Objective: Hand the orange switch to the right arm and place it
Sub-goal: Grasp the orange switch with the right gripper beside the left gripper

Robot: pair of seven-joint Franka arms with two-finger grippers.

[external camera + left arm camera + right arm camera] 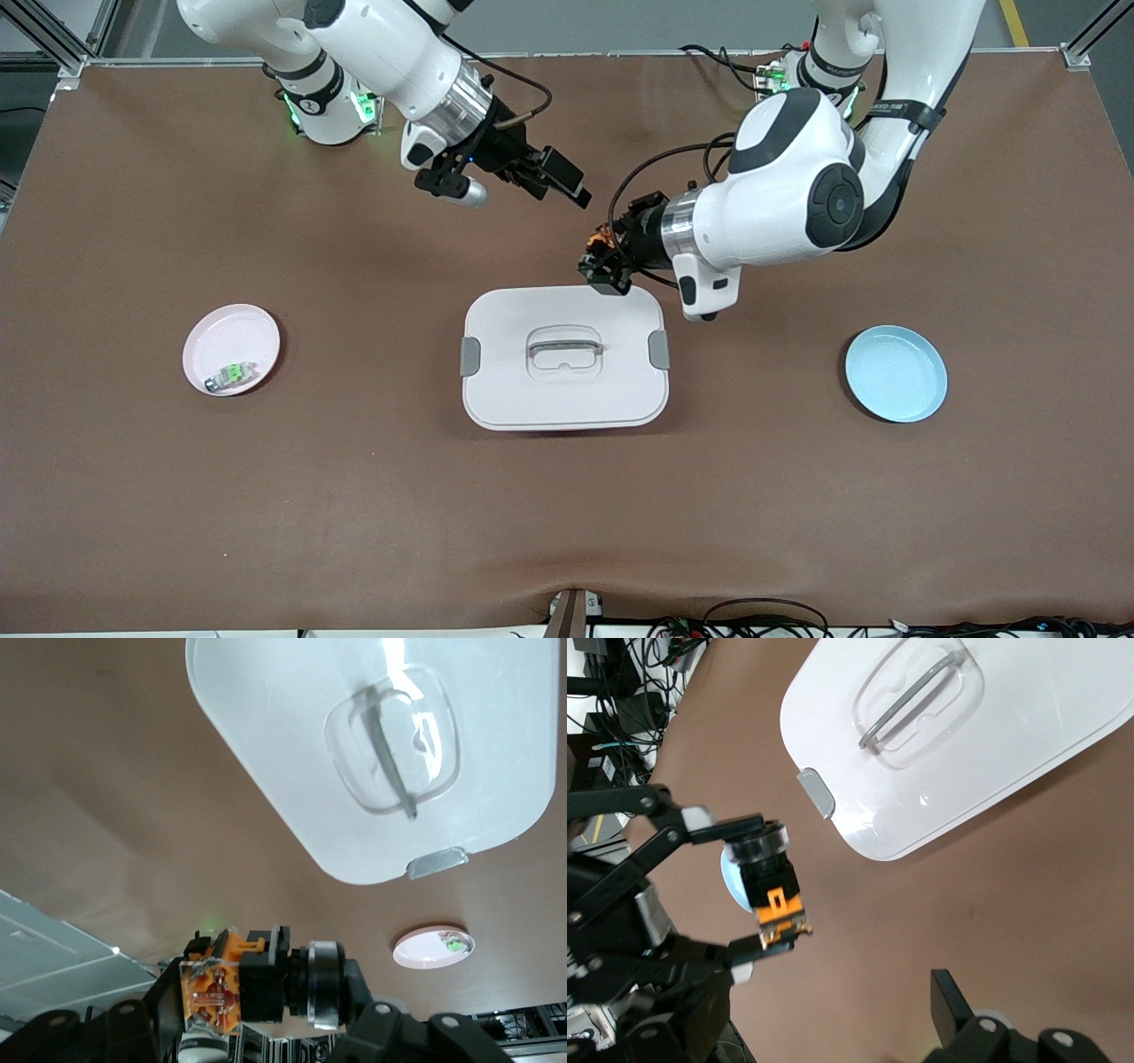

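Observation:
The orange switch [601, 241] is a small black cylinder with a silver ring and an orange-and-clear block at one end. My left gripper [604, 264] is shut on it, holding it end to end in the air over the edge of the white lidded box [564, 390] that lies farther from the front camera. It shows low in the left wrist view [257, 983] between the left gripper [261, 997]. The right wrist view shows the switch [771, 886] held by the left gripper. My right gripper [556, 182] is open and empty in the air beside it, over bare table; one of its fingers [950, 1003] shows.
A pink plate [232, 337] toward the right arm's end holds a small grey-and-clear part with a green mark [230, 377]. A blue plate [895, 373] lies toward the left arm's end. The box has a grey handle [564, 347] and grey clips.

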